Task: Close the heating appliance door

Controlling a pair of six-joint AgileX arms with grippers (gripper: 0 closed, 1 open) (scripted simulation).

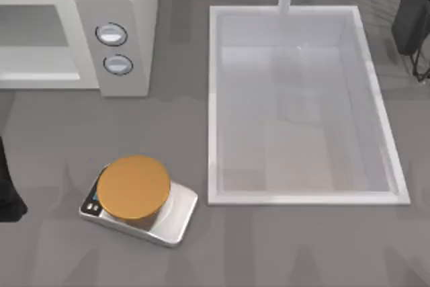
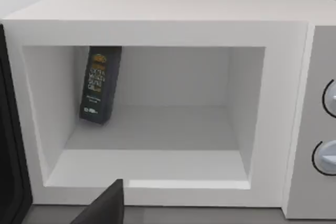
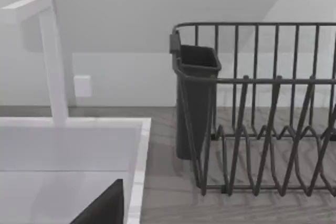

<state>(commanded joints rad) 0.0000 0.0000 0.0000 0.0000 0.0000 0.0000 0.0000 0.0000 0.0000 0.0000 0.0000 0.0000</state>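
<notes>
Microwave [image 1: 74, 28] at the table's far left, cut off by the top view's edge; white box, grey panel, two silver knobs [image 1: 111, 34]. Cavity open, dark carton [image 2: 100, 85] upright at its back corner. Door [image 2: 10, 171] a dark sliver only. Left and right gripper states: cannot tell.
</notes>
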